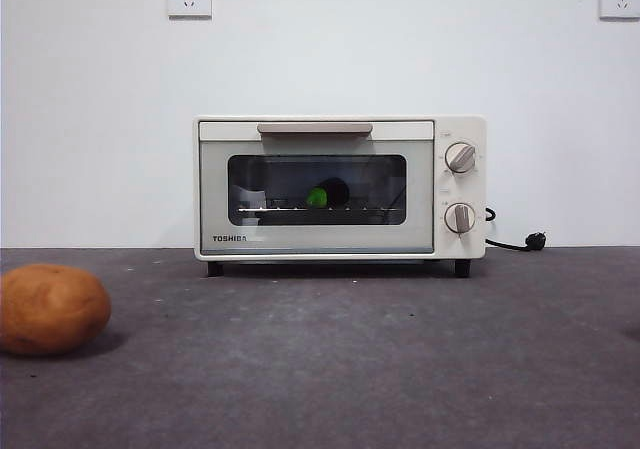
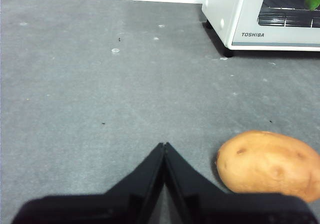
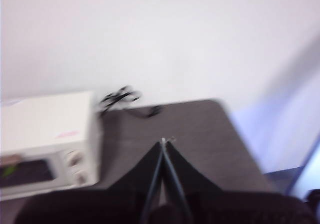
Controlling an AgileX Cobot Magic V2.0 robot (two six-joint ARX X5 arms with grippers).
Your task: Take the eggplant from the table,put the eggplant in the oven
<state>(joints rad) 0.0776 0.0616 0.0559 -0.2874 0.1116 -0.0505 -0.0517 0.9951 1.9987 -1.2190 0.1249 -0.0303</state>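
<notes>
The eggplant (image 1: 326,195) lies inside the oven (image 1: 340,187) on the wire rack, its green cap and dark body showing through the glass of the closed door. In the left wrist view only its green cap (image 2: 313,1) peeks through the oven window (image 2: 287,7). My left gripper (image 2: 164,146) hovers shut and empty over the table (image 2: 100,84), beside the potato. My right gripper (image 3: 164,142) is shut, empty, raised high to the right of the oven (image 3: 47,144). Neither gripper appears in the front view.
A round brown potato (image 1: 50,309) sits on the table at the front left, also close by my left gripper (image 2: 270,164). The oven's black power cord (image 1: 515,241) trails off to its right. The wall stands right behind the oven.
</notes>
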